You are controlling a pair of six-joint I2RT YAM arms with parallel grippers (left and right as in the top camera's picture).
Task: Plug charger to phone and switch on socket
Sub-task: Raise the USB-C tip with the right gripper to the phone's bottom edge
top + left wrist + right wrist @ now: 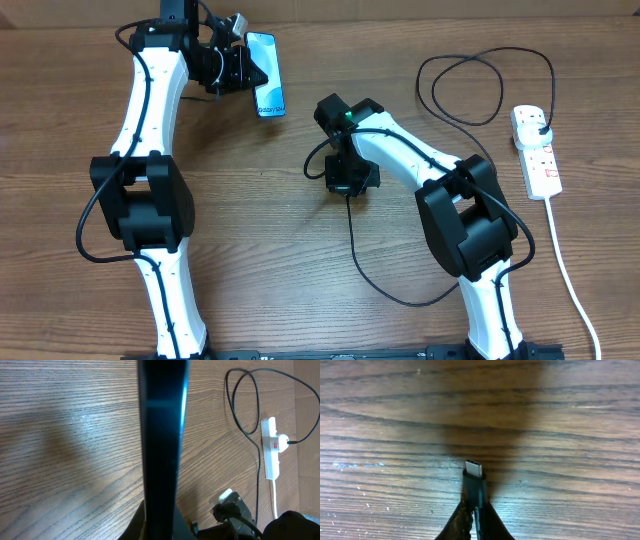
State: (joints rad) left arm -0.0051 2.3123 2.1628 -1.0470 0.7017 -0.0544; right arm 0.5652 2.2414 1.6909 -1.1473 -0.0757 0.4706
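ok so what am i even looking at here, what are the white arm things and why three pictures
Two robot arms at a wooden table. One picture looks down from above; the other two come from cameras on each wrist. The left gripper is shut on the phone, seen edge-on in its wrist view. The right gripper is shut on the charger just behind its metal tip. The black cable runs to a plug in the socket, a white power strip at the right.
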